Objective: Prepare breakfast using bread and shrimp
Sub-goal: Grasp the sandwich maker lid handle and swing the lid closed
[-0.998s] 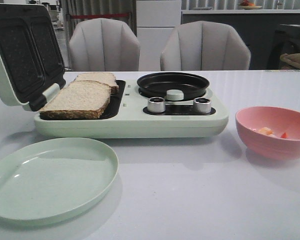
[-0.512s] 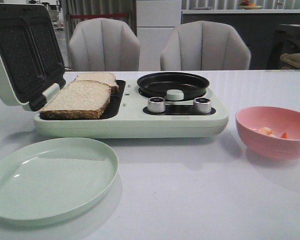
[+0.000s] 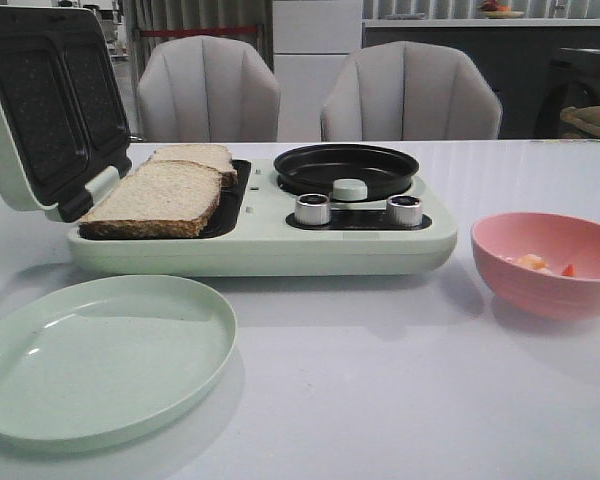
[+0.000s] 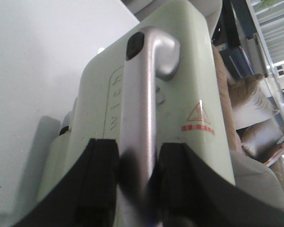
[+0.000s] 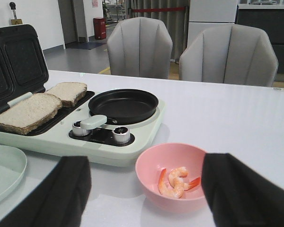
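Two bread slices lie side by side in the sandwich maker's open tray, the near one (image 3: 160, 198) and the far one (image 3: 195, 155); both also show in the right wrist view (image 5: 26, 111). Pale orange shrimp (image 3: 532, 263) with red tails lie in a pink bowl (image 3: 540, 295), seen clearly in the right wrist view (image 5: 175, 182). My left gripper (image 4: 139, 156) is part open at the silver handle (image 4: 142, 94) of the raised lid (image 3: 40, 110). My right gripper (image 5: 146, 182) is wide open and empty, well back from the pink bowl (image 5: 149, 165). Neither gripper shows in the front view.
The pale green breakfast maker (image 3: 260, 245) has a black round pan (image 3: 345, 165) and two silver knobs (image 3: 313, 208) on its right half. A pale green plate (image 3: 100, 355) lies at the front left. Two grey chairs (image 3: 410, 90) stand behind the table.
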### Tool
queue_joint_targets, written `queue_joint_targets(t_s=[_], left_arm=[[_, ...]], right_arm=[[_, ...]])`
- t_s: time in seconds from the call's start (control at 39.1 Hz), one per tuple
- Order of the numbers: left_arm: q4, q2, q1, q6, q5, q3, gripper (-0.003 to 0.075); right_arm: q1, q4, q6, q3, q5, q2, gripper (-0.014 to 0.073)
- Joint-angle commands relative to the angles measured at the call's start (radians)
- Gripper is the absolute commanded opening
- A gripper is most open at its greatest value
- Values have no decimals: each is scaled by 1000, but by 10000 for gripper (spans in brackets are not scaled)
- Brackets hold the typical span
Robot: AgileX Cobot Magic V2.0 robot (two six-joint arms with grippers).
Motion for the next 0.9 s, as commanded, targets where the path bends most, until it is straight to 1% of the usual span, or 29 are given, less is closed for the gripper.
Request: queue_joint_targets(t_s=[0.0, 0.18, 0.31, 0.41, 0.46, 0.64, 0.74, 0.87], left_arm=[[-99, -41, -34, 26, 57, -34, 206], [-132, -41, -117, 106, 86, -34, 208], [-129, -41, -211, 179, 98, -34, 208], [-87, -41, -309, 227, 83, -34, 208], [-43, -41, -356, 238, 53, -34, 208], [156, -30, -496, 243, -169, -32, 208], [194, 0, -534, 243, -186, -32, 209], [197, 50, -544, 243, -165, -32, 209]], right_arm=[[-2, 6, -3, -26, -83, 11, 582], [-2, 6, -3, -26, -83, 11, 582], [-2, 6, -3, -26, -83, 11, 582], [-2, 6, -3, -26, -83, 11, 582], [-2, 6, -3, -26, -83, 11, 582], [-2, 6, -3, -26, -83, 11, 582], [-2, 6, -3, -26, -83, 11, 582], [-2, 6, -3, -26, -83, 11, 582]])
